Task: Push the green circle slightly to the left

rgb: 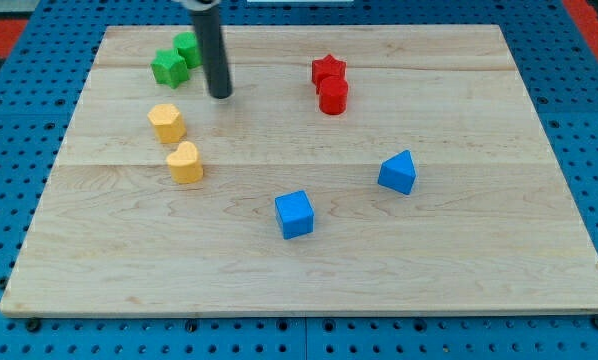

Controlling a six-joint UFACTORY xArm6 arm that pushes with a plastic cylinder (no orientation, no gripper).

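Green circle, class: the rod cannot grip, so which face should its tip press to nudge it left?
Press the green circle on its right face, low down. My tip sits to its lower right, so it must first move up. The green star touches its lower left and may shift too.

green blocks (169, 67): 2 | red blocks (329, 70): 2 | yellow blocks (166, 122): 2 | blue blocks (294, 214): 2

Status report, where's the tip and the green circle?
My tip just right of the green pair. Green circle partly behind the rod, touching green star on its lower left. Star sits in the leftward path.
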